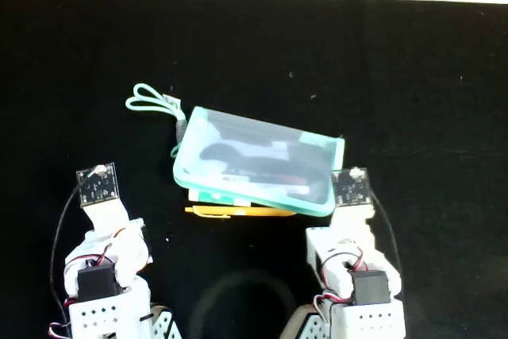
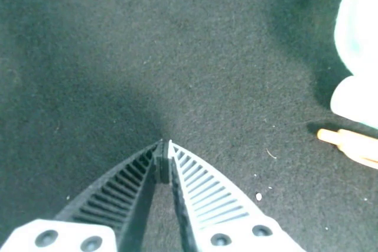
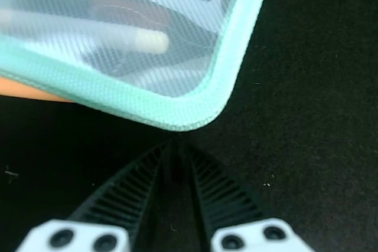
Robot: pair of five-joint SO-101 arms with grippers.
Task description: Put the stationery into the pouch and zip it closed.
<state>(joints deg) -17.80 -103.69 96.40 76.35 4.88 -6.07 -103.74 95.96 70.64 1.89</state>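
Stationery (image 1: pixel 238 155) looks mostly inside the translucent mint-edged mesh pouch (image 1: pixel 317 148) on the black table (image 1: pixel 413 77), but an orange pen (image 1: pixel 230 212) lies half under its near edge, probably outside. Right gripper (image 3: pixel 175 146), jaws pressed together, sits just beside a corner and could shove the pouch over that pen. Left gripper (image 2: pixel 163 144), likewise closed on nothing, is well apart.

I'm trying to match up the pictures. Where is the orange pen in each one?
High view: the orange pen pokes out under the pouch's near edge.
Left wrist view: its end lies beside the pouch's pale corner.
Right wrist view: an orange sliver under the teal border.
Shared landmark: the pouch's teal border.
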